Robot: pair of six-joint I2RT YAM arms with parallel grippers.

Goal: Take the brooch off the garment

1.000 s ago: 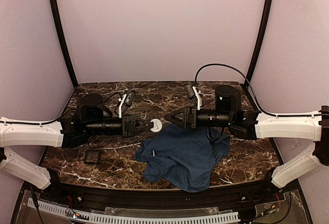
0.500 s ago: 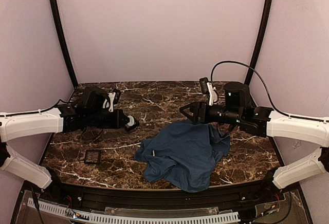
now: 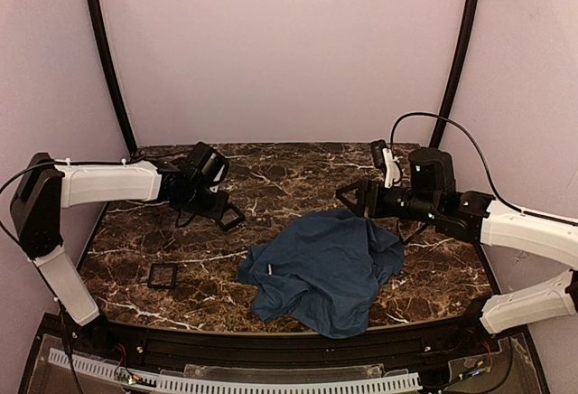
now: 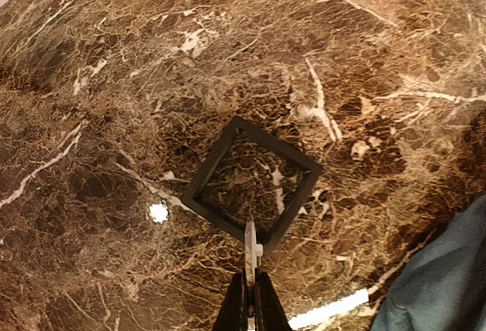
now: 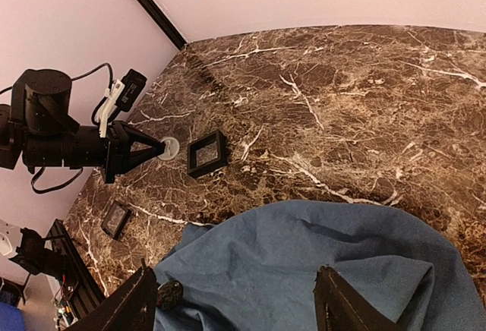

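The brooch (image 4: 250, 241), a thin whitish disc, is pinched edge-on in my shut left gripper (image 4: 250, 285). It hangs just above the near corner of a small black square tray (image 4: 211, 158). In the right wrist view the brooch (image 5: 169, 147) shows round at the left fingertips, beside that tray (image 5: 205, 168). From above, my left gripper (image 3: 218, 205) is at the table's left, well clear of the crumpled blue garment (image 3: 325, 267). My right gripper (image 3: 346, 195) is open and empty, above the garment's far edge (image 5: 304, 255).
A second black square tray (image 3: 163, 275) lies near the front left, and also shows in the right wrist view (image 5: 115, 219). A small pale mark (image 3: 269, 270) shows on the garment's left fold. A dark round spot (image 5: 168, 293) sits on the cloth near my right gripper's left finger.
My left arm has swung back and to the left with the brooch, from the garment's edge to the near tray. My right gripper has drawn back to the right.
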